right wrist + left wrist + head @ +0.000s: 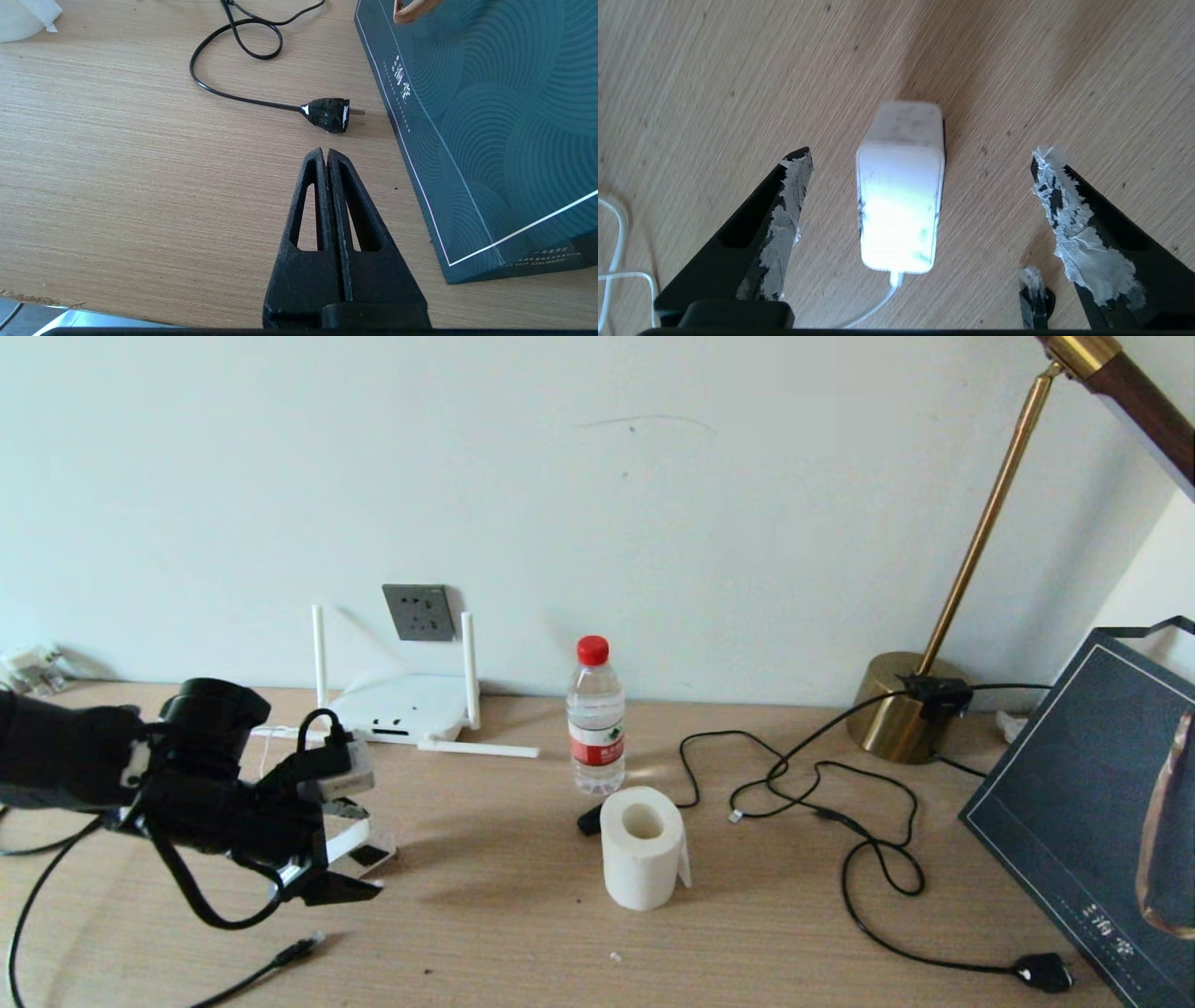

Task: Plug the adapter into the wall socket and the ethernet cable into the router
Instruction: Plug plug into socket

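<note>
The white adapter [900, 186] lies on the wooden table between the wide-apart fingers of my open left gripper [920, 156], untouched by either finger [794, 196]. In the head view the adapter [353, 846] and left gripper [357, 855] are at the table's left. The dark-grey wall socket [418, 612] is on the wall behind, and the white router [401, 707] lies just below it. The ethernet cable's plug [299, 949] rests near the front edge, beside one finger [1034, 289]. My right gripper [327, 151] is shut and empty above the table.
A water bottle [596, 719] and a toilet-paper roll [640, 847] stand mid-table. A brass lamp [901, 709] is at the back right; its black cord loops to a chunky plug [329, 114]. A dark box [1092, 812] fills the right edge.
</note>
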You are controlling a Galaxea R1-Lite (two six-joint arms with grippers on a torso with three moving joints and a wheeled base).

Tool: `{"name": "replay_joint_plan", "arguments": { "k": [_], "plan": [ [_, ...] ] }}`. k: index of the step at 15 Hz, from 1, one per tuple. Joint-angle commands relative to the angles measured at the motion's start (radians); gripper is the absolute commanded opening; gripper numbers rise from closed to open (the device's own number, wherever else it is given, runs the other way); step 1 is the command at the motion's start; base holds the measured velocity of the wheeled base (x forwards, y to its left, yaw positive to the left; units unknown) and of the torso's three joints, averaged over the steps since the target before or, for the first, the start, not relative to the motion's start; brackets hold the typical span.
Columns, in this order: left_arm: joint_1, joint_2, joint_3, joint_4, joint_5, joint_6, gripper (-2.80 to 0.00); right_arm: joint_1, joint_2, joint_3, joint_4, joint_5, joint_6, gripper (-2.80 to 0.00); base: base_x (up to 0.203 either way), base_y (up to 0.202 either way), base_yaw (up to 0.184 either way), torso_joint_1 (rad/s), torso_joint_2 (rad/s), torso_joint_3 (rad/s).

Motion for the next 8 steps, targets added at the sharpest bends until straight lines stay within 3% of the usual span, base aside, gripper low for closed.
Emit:
{"name": "replay_joint_plan", "arguments": {
  "k": [1, 5, 6, 7, 8],
  "plan": [
    [0.007, -0.001, 0.001, 0.001, -0.002, 0.006, 0.0, 0.0, 0.0, 0.0, 0.002, 0.001, -0.001, -2.8, 0.0, 0.0, 0.0, 0.0, 0.0, 0.0],
    [0.007, 0.009, 0.0, -0.001, -0.002, 0.006, 0.0, 0.0, 0.0, 0.0, 0.002, 0.001, -0.001, -2.8, 0.0, 0.0, 0.0, 0.0, 0.0, 0.0],
    [0.006, 0.015, 0.0, -0.008, -0.004, 0.006, -1.87, 0.0, 0.0, 0.0, 0.002, 0.001, -0.001, -2.8, 0.0, 0.0, 0.0, 0.0, 0.0, 0.0],
    [0.007, 0.015, -0.002, -0.008, -0.004, 0.006, -2.8, 0.0, 0.0, 0.0, 0.002, 0.001, -0.001, -2.8, 0.0, 0.0, 0.0, 0.0, 0.0, 0.0],
    [0.007, 0.015, -0.002, -0.002, -0.004, 0.006, -2.8, 0.0, 0.0, 0.0, 0.002, 0.001, -0.001, -2.8, 0.0, 0.0, 0.0, 0.0, 0.0, 0.0]
  ]
}}
